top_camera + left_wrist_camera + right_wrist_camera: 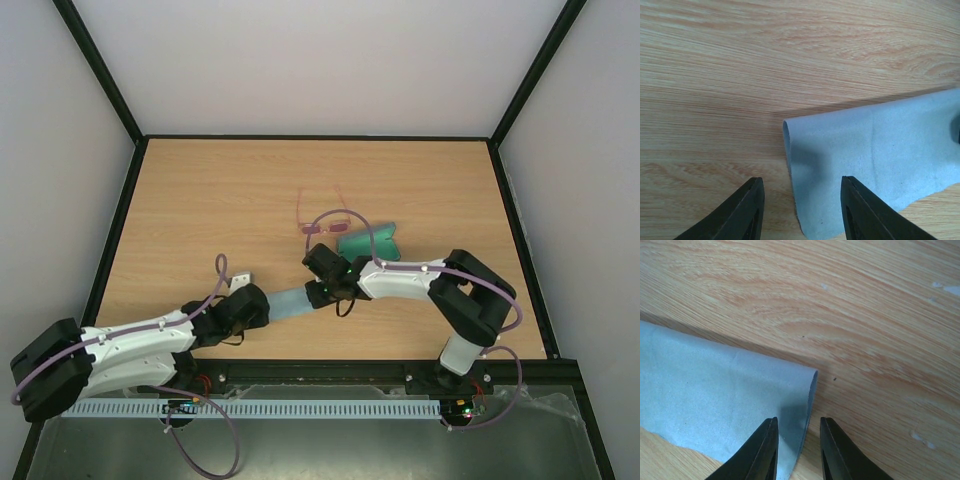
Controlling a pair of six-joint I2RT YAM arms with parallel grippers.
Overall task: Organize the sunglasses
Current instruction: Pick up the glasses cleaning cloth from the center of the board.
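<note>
The pink-framed sunglasses (pixel 322 213) lie on the wooden table just beyond the right arm, apart from both grippers; neither wrist view shows them. A light-blue cloth (pixel 292 302) lies between the two grippers. My left gripper (pixel 268 304) is open, and in its wrist view the left gripper (pixel 802 181) straddles one curled end of the cloth (pixel 875 155). My right gripper (pixel 318 291) is open too. In its own view the right gripper (pixel 798 421) has the cloth's (pixel 715 400) other end between its fingers, which are not closed on it.
A teal glasses case (pixel 368 240) lies right of the sunglasses, close behind the right wrist. Black rails (pixel 320 137) frame the table. Bare wood stretches to the back and left.
</note>
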